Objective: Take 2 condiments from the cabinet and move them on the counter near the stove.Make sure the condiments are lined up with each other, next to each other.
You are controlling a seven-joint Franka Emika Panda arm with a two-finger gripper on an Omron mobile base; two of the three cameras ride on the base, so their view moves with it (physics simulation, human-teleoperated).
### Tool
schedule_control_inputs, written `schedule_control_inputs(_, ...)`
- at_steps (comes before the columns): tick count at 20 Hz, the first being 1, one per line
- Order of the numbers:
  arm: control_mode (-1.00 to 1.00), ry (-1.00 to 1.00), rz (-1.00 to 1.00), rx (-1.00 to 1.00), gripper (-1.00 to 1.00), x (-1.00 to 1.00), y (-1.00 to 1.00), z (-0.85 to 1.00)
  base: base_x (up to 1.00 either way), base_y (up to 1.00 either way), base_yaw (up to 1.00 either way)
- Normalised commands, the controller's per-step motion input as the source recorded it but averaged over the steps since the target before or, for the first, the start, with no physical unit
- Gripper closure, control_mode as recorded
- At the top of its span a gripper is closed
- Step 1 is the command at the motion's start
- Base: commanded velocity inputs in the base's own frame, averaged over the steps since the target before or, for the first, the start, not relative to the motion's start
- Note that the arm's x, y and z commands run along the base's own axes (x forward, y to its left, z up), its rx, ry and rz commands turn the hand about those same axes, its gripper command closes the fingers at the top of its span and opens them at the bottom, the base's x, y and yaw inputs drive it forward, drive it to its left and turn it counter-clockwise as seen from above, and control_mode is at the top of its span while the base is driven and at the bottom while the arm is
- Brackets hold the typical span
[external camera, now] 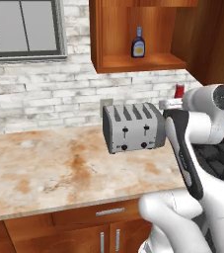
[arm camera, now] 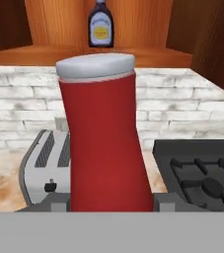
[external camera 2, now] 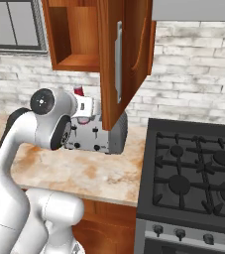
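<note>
Clearly the gripper [arm camera: 108, 205] is clamped on the red bottle [arm camera: 105, 138], holding it upright low on its body, above the toaster [external camera: 133, 127] and clear of the cabinet [external camera: 133, 62], presumably so it can travel to the counter [external camera: 59, 168] without tipping. Its partner, the dark bottle [external camera: 138, 43], stands on the cabinet shelf, not yet fetched. Bare mottled counter lies between toaster and stove [external camera 2: 193, 173], enough, I judge, for two bottles side by side. A white brick wall [external camera: 34, 94] backs the counter, with a window [external camera: 22, 27] at left.
</note>
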Motion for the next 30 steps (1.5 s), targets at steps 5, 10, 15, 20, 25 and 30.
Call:
schedule_control_inputs(5,-1.00,0.01,-0.09,0.00,1.00,-0.20,-0.08,-0.65,0.00,0.00,0.00)
schedule_control_inputs(10,-1.00,0.00,-0.01,0.00,1.00,-0.01,-0.25,-0.54,0.00,0.00,0.00)
schedule_control_inputs(15,-1.00,0.00,0.01,0.00,1.00,0.00,-0.40,-0.31,0.00,0.00,0.00)
schedule_control_inputs(20,-1.00,0.05,0.06,0.00,1.00,0.03,-0.31,-0.19,0.00,0.00,0.00)
schedule_control_inputs(25,-1.00,0.02,0.06,0.00,1.00,0.05,-0.09,-0.44,0.00,0.00,0.00)
schedule_control_inputs(30,-1.00,0.00,0.06,0.00,1.00,0.06,-0.07,-0.32,0.00,0.00,0.00)
